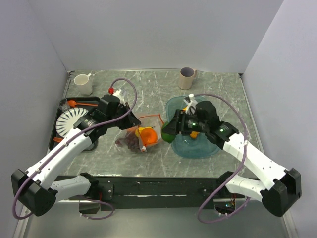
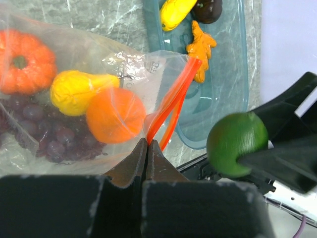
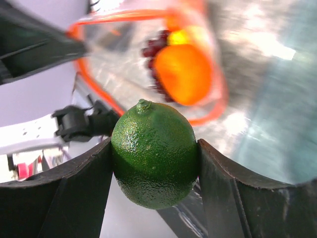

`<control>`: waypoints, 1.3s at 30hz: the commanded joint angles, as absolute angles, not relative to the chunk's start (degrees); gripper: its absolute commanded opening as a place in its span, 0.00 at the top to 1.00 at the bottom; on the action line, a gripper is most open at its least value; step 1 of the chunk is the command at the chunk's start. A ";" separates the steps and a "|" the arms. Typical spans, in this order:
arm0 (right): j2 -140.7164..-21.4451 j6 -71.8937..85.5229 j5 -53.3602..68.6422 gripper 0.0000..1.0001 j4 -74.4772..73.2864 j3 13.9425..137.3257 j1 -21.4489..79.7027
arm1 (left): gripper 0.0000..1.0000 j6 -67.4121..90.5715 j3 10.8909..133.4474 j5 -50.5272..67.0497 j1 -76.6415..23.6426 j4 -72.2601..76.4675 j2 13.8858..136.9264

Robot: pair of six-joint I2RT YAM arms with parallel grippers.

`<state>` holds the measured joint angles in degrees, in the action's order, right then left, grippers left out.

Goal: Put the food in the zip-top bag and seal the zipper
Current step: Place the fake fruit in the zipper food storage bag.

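The zip-top bag [image 1: 143, 133] lies crumpled near the middle of the table [image 1: 148, 89], a little toward its near edge, with its mouth turned to the right side. Inside it are a dark grape bunch [image 2: 44, 136], an orange round fruit [image 2: 115, 115], a yellow pear-shaped piece [image 2: 79, 90] and a ribbed orange pumpkin-like one [image 2: 22, 62]. The zipper [image 2: 173, 99] is parted. Its two orange-red strips meet at the corner where the left gripper [image 2: 147, 145] pinches the plastic, jaws fully closed. Just right of the mouth and clear of the bag hangs the lime [image 3: 154, 153]. It is clamped in the right gripper [image 3: 154, 166], whose jaws are spread wide around it, by the left rim of the teal tray [image 1: 198, 148]. In the tray lie a yellow fruit [image 2: 176, 12], a dark round one [image 2: 207, 9] and an orange leaf-shaped piece [image 2: 200, 47]. A white mug [image 1: 83, 84] and a beige mug [image 1: 187, 78] stand by the far edge
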<state>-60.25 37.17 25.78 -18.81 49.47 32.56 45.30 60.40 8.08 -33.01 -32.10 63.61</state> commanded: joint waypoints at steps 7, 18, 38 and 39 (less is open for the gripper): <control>-75.65 35.95 19.08 1.00 -15.82 62.30 41.57 | 0.99 45.26 61.26 10.99 -32.96 -29.27 63.37; -85.60 37.61 14.15 1.00 -12.49 66.71 44.73 | 0.99 45.53 61.43 10.37 -32.96 -29.53 61.70; -81.93 34.54 7.04 0.09 -14.76 66.45 47.90 | 0.98 46.76 61.87 5.89 -32.87 -30.76 59.33; -81.22 34.28 6.60 0.02 -14.85 66.01 47.73 | 0.98 46.84 61.87 5.71 -32.87 -30.67 59.24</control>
